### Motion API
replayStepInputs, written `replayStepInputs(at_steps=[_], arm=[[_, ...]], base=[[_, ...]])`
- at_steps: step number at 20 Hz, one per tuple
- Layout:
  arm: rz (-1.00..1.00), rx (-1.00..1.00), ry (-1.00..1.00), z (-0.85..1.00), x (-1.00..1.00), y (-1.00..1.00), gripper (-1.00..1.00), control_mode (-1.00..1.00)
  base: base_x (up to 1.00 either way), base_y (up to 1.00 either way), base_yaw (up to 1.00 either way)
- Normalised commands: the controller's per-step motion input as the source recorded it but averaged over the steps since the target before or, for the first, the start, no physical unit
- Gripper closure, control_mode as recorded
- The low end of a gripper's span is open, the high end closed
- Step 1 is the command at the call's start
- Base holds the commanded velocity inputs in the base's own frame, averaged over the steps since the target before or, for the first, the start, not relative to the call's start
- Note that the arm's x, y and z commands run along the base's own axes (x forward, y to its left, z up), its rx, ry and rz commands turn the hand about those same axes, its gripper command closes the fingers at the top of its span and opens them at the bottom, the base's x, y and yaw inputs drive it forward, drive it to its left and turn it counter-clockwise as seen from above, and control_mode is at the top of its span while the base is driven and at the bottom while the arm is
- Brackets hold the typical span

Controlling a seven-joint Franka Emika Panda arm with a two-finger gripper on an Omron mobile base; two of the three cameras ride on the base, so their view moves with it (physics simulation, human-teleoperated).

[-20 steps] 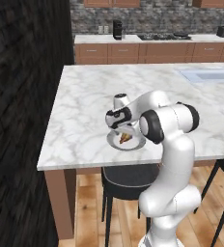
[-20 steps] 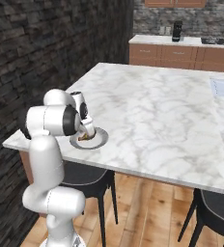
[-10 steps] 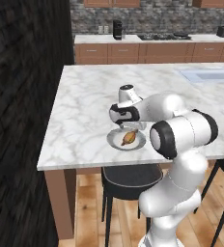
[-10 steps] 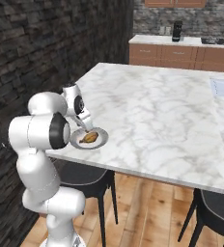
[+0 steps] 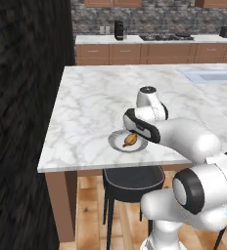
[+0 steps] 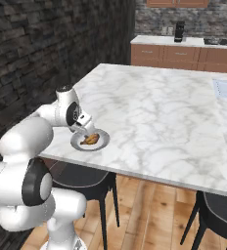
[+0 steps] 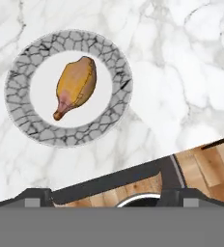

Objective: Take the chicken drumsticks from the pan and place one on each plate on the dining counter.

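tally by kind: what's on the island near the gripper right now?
drumstick: 1
plate: 1
total: 2
Both sit at the island edge; the drumstick lies on the plate.

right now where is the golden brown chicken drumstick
The golden-brown chicken drumstick lies in the middle of the small round grey-rimmed plate, near the front edge of the white marble dining counter, above a black stool.
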Motion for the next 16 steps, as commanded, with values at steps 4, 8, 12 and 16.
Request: replayStepInputs(at_steps=[4, 8, 12, 16], arm=[[0.52, -0.01, -0.03, 0.41, -1.00, -0.16, -1.00, -1.00], [0.50, -0.02, -0.12, 0.33, -1.00, -0.07, -1.00, -1.00], [0.33, -0.10, -0.10, 0.27, -0.97, 0.00, -1.00, -1.00], [0.10, -0.21, 0.00, 0.28, -0.83, -0.02, -1.00, -1.00]], base=[[0.00, 0.00, 0.00], [0.00, 0.00, 0.00], [0.00, 0.00, 0.00], [0.00, 0.00, 0.00]])
